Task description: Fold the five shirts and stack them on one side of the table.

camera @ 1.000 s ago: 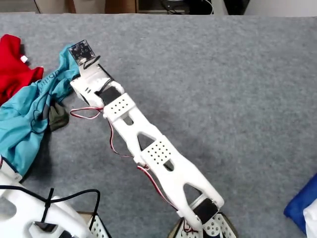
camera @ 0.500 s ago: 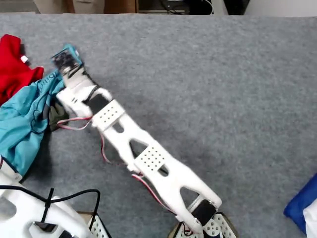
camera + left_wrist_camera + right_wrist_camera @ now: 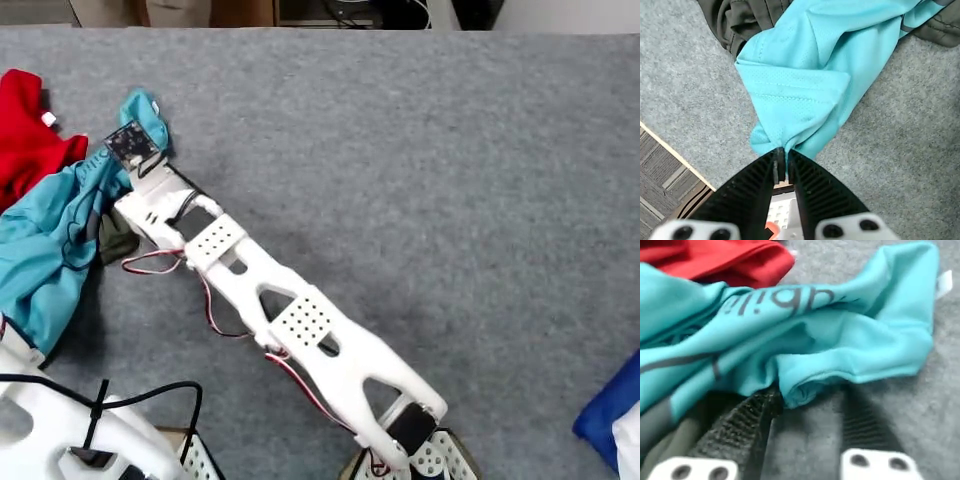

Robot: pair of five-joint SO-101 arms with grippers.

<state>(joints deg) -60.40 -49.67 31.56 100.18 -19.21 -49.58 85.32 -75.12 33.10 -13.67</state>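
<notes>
A soft blue-green cloth shirt (image 3: 50, 235) is lying crumpled at the left side of the flat grey felt counter (image 3: 420, 180). One bunched corner of it is being pinched by the left claw (image 3: 782, 161). The two black ribbed fingers (image 3: 760, 185) of that claw are being pressed together on the cloth.

The right claw (image 3: 810, 399) is being held spread apart, low over the counter, at the far end of the same shirt. A rolled fold of the blue-green shirt is lying between its tips, just beside the dark one. It cannot be told if the fold is being touched. The long white plastic right arm (image 3: 300, 310) is being stretched over the counter from the near edge to the far left. A bit of the shirt is being hidden under its wrist.

A bright red cloth shirt (image 3: 25, 130) is lying bunched at the far left, touching the blue-green shirt. A dark grey-green cloth shirt (image 3: 118, 240) is being partly covered by the blue-green shirt. A dark blue piece of cloth (image 3: 608, 405) is lying at the right edge, well apart from the pile. Thin red and white wires (image 3: 215, 300) are hanging beside the right arm.
</notes>
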